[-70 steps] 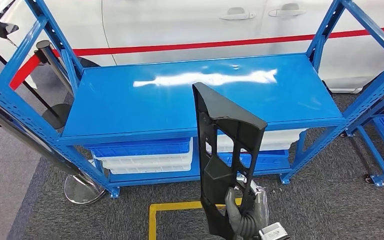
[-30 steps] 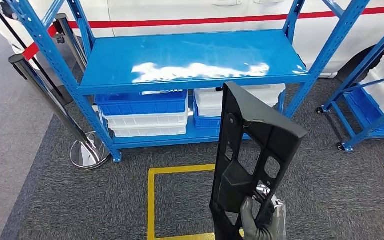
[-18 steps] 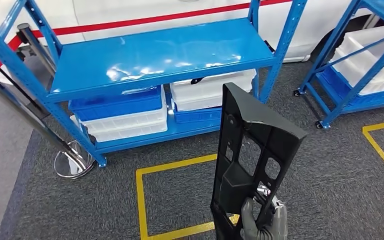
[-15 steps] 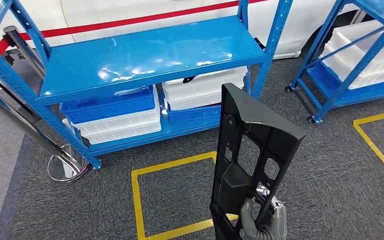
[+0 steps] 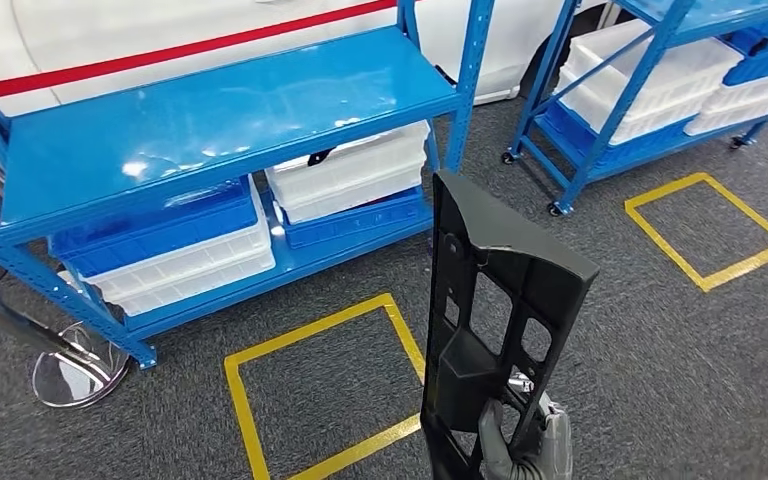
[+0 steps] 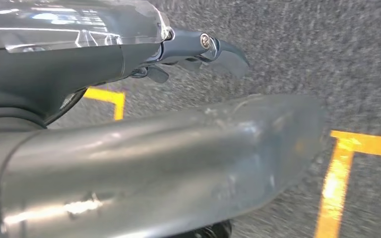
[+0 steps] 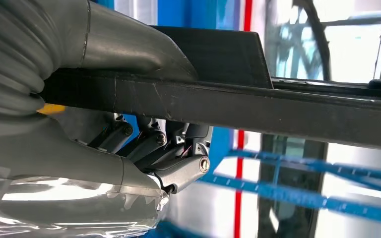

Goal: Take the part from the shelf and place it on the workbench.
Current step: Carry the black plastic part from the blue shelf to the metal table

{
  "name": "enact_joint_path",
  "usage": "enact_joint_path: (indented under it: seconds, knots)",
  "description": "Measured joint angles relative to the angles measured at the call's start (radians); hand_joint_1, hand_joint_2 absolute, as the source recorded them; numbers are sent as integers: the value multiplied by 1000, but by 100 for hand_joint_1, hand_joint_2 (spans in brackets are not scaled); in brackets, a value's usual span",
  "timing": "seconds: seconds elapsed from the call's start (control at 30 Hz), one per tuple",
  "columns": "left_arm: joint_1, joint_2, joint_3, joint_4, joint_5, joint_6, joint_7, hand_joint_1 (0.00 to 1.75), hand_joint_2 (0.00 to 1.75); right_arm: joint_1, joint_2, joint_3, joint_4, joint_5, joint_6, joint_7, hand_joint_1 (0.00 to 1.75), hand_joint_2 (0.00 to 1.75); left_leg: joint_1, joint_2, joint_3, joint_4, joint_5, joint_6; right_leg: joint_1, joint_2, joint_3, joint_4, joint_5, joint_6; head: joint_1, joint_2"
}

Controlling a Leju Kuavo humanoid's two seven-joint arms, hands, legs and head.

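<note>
We are finding no readable text, labels, brands or numbers anywhere. We are seeing only unlettered markings: yellow square outlines (image 5: 320,400) taped on the grey carpet and a red stripe (image 5: 160,55) running along the white car body behind the blue shelf (image 5: 210,125).

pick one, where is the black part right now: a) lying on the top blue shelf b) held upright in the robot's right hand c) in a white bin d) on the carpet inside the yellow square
b: in the head view the right hand grips the lower end of the black part, which stands upright in front of the robot, clear of the blue shelf and the carpet.
</note>
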Motion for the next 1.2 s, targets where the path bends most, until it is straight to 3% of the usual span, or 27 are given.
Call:
enact_joint_path:
  seconds: [0.03,0.1,0.17,0.2,0.27,0.3,0.37,0.43,0.47,0.5,0.53,0.57,0.6,0.67,0.73,0.8,0.87,0.93,1.0,1.03,1.07,1.1,1.17,1.2]
  knots:
    - [0,-1,2,0,0,2,12,0,0,3,0,-1,-1,3,-2,1,175,175,0,15,-2,2,-1,-2,-3,-4,5,-3,12,4,0,0]
    - [-1,-3,5,0,-2,3,30,0,0,8,0,-3,-6,16,-6,3,175,175,1,41,-2,11,-8,-10,-9,-33,71,-112,70,9,0,0]
    - [-2,-4,7,0,-6,2,35,0,0,10,0,-4,-14,34,-8,3,175,175,-4,61,-3,25,-20,-24,-7,-77,133,-221,102,1,-1,0]
    - [-3,-4,8,0,-8,2,35,0,0,13,0,-5,-18,41,-9,4,175,175,-6,70,-2,30,-26,-31,-4,-88,144,-244,103,-6,-3,0]
    - [-6,-4,10,0,-9,2,34,0,0,18,0,-6,-24,51,-11,4,175,175,-6,88,5,33,-32,-43,-1,-72,141,-246,101,-23,-7,0]
    - [-8,-4,10,0,-10,2,32,0,0,21,0,-7,-28,55,-13,5,175,175,-3,83,8,36,-36,-49,-1,-61,139,-247,102,-30,-9,0]
    - [-8,-4,10,0,-10,2,30,0,0,24,3,-10,-34,59,-19,5,175,175,3,36,-6,78,-73,-60,-4,-38,135,-251,110,-44,-11,0]
    - [-5,-4,11,0,-12,2,29,0,0,25,7,-13,-37,67,-23,4,175,175,5,-16,-58,196,-144,-64,-3,-15,129,-251,115,-52,-12,0]
    - [-4,-4,11,0,-13,2,30,0,0,26,8,-15,-37,74,-25,4,175,175,5,-24,-88,263,-173,-64,-1,0,126,-251,116,-54,-12,0]
    - [-3,-4,11,0,-13,2,31,0,0,27,9,-17,-38,83,-27,4,175,175,5,-27,-110,309,-183,-62,1,14,125,-250,117,-55,-12,0]
    - [-2,-4,11,0,-13,2,33,0,0,30,10,-19,-38,93,-31,4,175,175,4,-29,-116,319,-173,-60,3,30,125,-249,117,-56,-12,0]
    - [-2,-4,12,0,-13,2,35,0,0,32,11,-21,-39,102,-36,4,175,175,4,-32,-105,290,-144,-55,5,45,127,-249,117,-56,-12,0]
    - [-2,-4,12,0,-13,2,36,0,0,34,14,-23,-41,111,-41,4,175,175,4,-45,-79,227,-102,-49,5,59,129,-248,118,-55,-12,0]
    - [-2,-4,13,0,-11,3,37,0,0,38,21,-26,-46,125,-51,3,175,175,3,-99,-28,99,-42,-34,6,86,129,-246,120,-51,-11,0]
    - [-3,-3,14,0,-8,4,36,0,0,42,26,-29,-52,132,-55,2,175,175,1,-129,-11,49,-33,-26,1,109,120,-246,126,-38,-12,0]
    - [-6,-4,16,0,-5,5,35,0,0,50,31,-31,-57,135,-56,1,175,175,1,-108,-7,36,-27,-21,-3,125,113,-249,133,-22,-14,0]
    - [-6,-5,17,0,-1,6,34,0,0,55,34,-33,-62,137,-55,-1,175,175,3,-79,0,17,-14,-10,1,81,96,-222,113,-14,-11,0]
    - [-4,-5,20,0,3,7,33,0,0,56,34,-34,-65,138,-51,-4,175,175,2,-47,1,9,-8,-3,5,17,47,-125,53,-10,-8,0]
    - [-2,-6,26,0,10,9,31,0,0,57,35,-36,-66,137,-44,-7,175,175,-2,-13,-3,10,-9,-1,3,-1,-5,-14,4,-6,-8,0]
    - [-2,-6,30,0,15,11,30,0,0,59,35,-36,-66,137,-42,-8,175,175,-3,4,-5,11,-10,-2,2,-4,-10,4,5,-4,-8,0]
    - [-3,-6,34,0,19,13,29,0,0,60,35,-37,-66,137,-40,-9,175,175,-3,20,-5,13,-11,-4,2,-8,5,-16,23,-3,-8,0]
    - [-4,-7,37,0,22,15,28,0,0,61,35,-37,-66,137,-39,-10,175,175,-3,34,-5,15,-14,-7,2,-17,39,-72,53,-3,-8,0]
    - [-6,-9,43,0,28,19,25,0,0,61,37,-37,-67,138,-38,-13,175,175,-5,56,-4,24,-23,-16,5,-55,114,-201,93,-11,-8,0]
    - [-7,-9,45,0,30,20,24,0,0,62,38,-38,-68,139,-37,-14,175,175,-7,64,-3,28,-27,-22,7,-67,135,-239,100,-18,-9,0]
